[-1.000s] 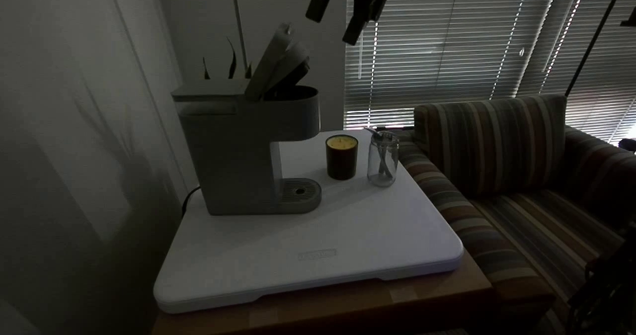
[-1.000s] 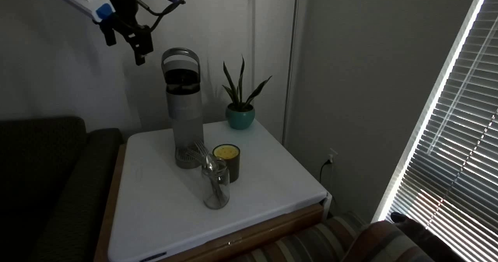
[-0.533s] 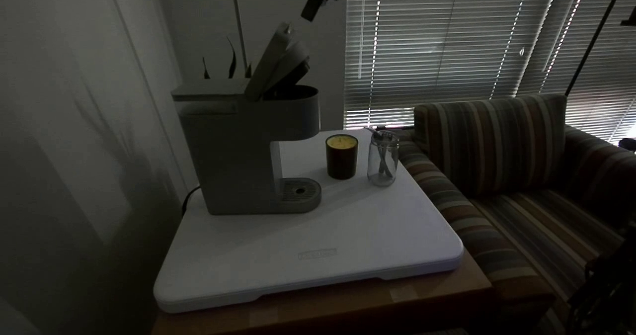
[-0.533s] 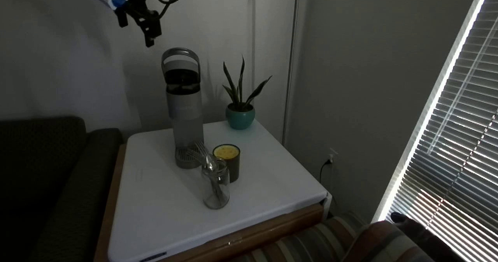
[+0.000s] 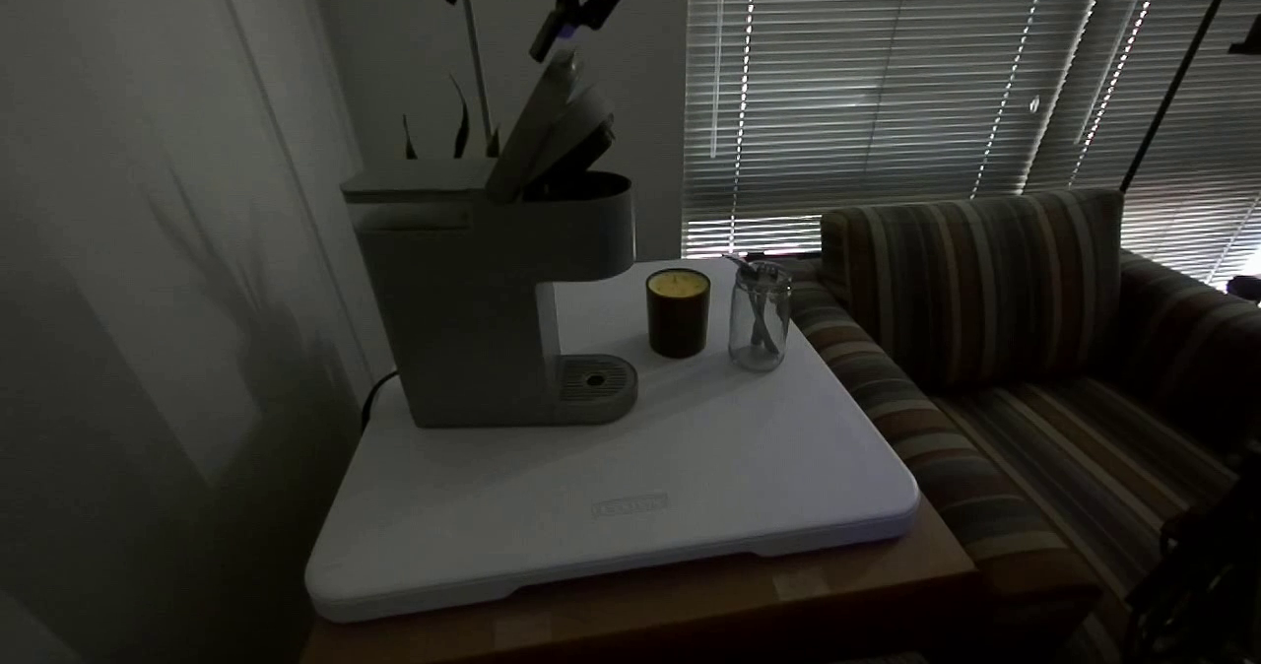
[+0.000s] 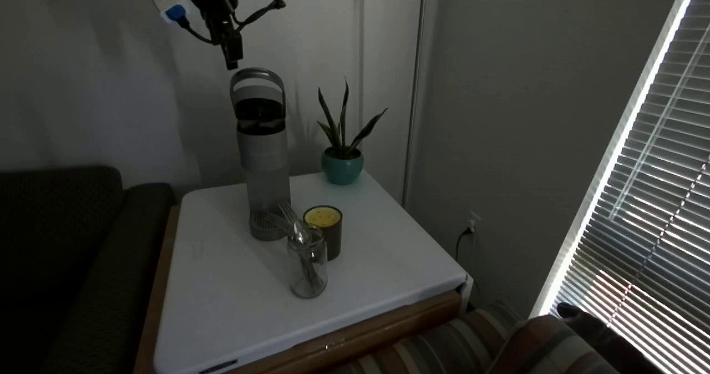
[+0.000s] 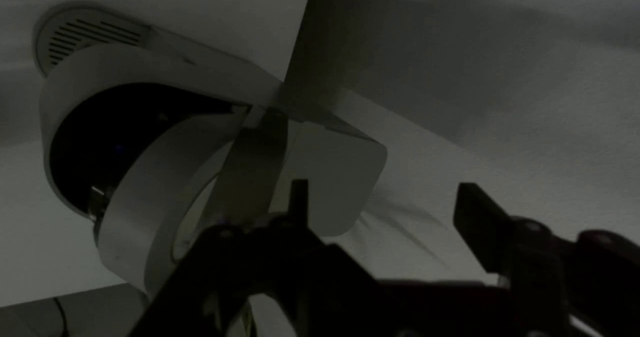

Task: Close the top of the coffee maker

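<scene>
The grey coffee maker (image 5: pixel 453 319) stands on the white tabletop; it also shows in an exterior view (image 6: pixel 265 157). Its top (image 5: pixel 552 117), the hinged lid, stands raised and tilted back, with the dark chamber open below. The lid's raised edge (image 6: pixel 256 73) arches up there, and the lid shows in the wrist view (image 7: pixel 145 177). My gripper (image 5: pixel 498 17) is open and empty, just above and behind the lid's raised end. In the wrist view the gripper (image 7: pixel 383 189) has its fingers wide apart over the machine's back. Whether a finger touches the lid I cannot tell.
A dark cup with yellow contents (image 5: pixel 678 314) and a glass jar with cutlery (image 5: pixel 759 319) stand beside the machine's front. A potted plant (image 6: pixel 342 166) stands at the back corner of the table. A wall (image 5: pixel 197 250) is close by. A striped armchair (image 5: pixel 965 290) adjoins the table.
My gripper has moved over to the lid's raised end, leftward in one exterior view and rightward in another, and has turned. The lid and the coffee maker have not moved.
</scene>
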`<state>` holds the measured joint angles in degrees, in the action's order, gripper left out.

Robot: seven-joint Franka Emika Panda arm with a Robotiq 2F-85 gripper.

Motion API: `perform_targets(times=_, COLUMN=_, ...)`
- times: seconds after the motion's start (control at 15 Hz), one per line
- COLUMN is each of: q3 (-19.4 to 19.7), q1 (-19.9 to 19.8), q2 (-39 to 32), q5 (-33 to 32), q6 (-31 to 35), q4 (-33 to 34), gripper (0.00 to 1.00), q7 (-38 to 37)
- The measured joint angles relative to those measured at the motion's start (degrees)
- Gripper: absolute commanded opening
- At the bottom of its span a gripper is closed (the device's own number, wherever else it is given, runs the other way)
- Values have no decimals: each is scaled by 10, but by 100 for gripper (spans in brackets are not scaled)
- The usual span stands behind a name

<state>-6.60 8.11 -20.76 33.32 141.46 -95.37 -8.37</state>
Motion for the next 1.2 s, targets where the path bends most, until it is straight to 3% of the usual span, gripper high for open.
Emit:
perform_targets(times=0.4, q3=0, q1=2, q2=-39, q5=-25, q6=24, q4=44, gripper=3, q7=-86)
perform_targets(times=0.73, q3=23, q1=0, q2=-35, q5=-89, q6=45, q4=45, gripper=0, q7=-145)
perform_targets(times=0.8, q3=28, q1=0, q2=-35, q5=-98, q6=46, q4=44, gripper=12, q7=-152)
perform_targets(times=1.0, q3=35, q1=-1, q2=-34, q5=-109, q6=46, q4=29, gripper=21, q7=-161)
perform_targets(times=1.13, q3=34, q1=-1, q2=-33, q5=-105, q6=49, q4=15, gripper=6, q7=-161)
perform_targets(times=1.2, q3=32, q1=-2, q2=-30, q5=-103, q6=49, q4=9, gripper=3, q7=-161)
